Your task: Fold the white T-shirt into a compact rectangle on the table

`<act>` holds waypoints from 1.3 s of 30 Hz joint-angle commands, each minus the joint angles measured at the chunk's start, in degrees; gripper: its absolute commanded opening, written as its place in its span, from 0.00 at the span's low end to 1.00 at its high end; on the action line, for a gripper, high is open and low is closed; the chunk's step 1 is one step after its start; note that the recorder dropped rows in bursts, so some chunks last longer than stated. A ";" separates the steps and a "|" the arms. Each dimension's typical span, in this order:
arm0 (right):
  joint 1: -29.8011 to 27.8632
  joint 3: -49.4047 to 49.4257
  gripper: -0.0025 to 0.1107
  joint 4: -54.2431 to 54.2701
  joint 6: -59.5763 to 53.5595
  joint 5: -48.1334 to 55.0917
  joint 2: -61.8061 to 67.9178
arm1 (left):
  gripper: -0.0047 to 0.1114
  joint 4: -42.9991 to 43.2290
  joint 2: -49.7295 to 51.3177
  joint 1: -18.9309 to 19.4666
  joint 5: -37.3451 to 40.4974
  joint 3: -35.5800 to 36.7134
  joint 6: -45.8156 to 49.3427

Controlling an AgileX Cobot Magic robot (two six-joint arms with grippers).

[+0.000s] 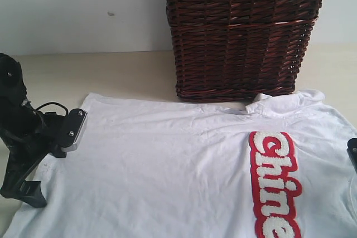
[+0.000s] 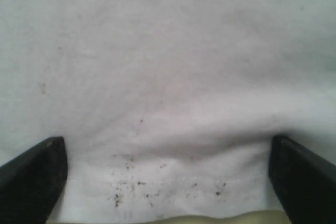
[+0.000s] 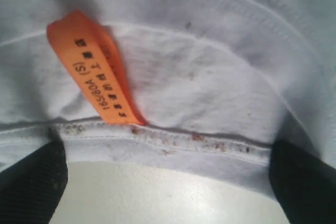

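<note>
Your left tool (image 2: pixel 168 182) stood wide open at the left edge of the exterior frame. Its dark fingers (image 2: pixel 34 174) straddled a speckled edge of the soft white cotton T-shirt (image 1: pixel 167 165) without closing on it. Your right tool (image 3: pixel 168 182), barely showing at the right edge of that frame, was spread just as wide. Between its fingers lay a stitched seam of the shirt's neck, beside a small orange fabric size label (image 3: pixel 97 72); it held nothing either.

The shirt lay spread open and nearly flat across the lower part of the exterior frame on the wide pale beige table (image 1: pixel 111 73). Its fuzzy white lettering outlined in red (image 1: pixel 276 182) faced up at lower right. A sleeve was bunched against the foot of the tall dark brown wicker basket (image 1: pixel 240 32) at upper centre.

By my reading you had no fold made yet, only both tools placed at opposite edges. Every fold, and the final squaring into a compact rectangle, was left to do.
</note>
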 commanded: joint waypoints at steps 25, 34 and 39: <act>-0.04 0.87 0.95 6.57 -1.08 -3.50 1.27 | 0.95 -0.71 2.22 0.09 4.06 1.96 -0.64; -0.04 2.17 0.65 3.46 -0.60 -3.12 1.27 | 0.95 -0.82 2.22 0.09 4.06 1.96 -0.64; -0.04 2.17 0.40 3.57 3.02 -2.99 1.27 | 0.95 -0.82 2.22 0.09 4.06 1.96 -0.64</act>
